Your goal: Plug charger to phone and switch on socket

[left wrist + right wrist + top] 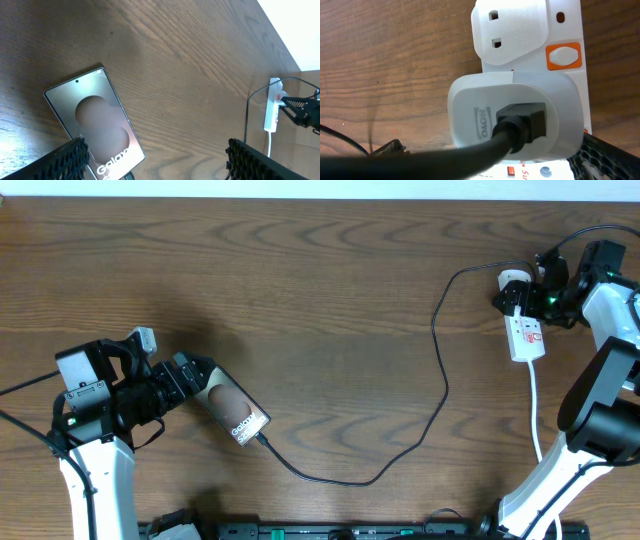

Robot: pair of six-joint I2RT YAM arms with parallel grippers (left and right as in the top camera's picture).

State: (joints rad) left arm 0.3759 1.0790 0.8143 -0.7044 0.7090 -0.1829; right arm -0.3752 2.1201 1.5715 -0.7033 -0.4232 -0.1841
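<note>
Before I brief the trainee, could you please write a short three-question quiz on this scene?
1. True or false: the free end of the charger meets the lower end of the phone.
2. The left gripper is: A, open by the phone; B, shut on the phone; C, shut on the cable.
3. Fill in: the switch beside the white adapter on the socket is ____ in colour.
Key: 1 true; 2 A; 3 orange.
</note>
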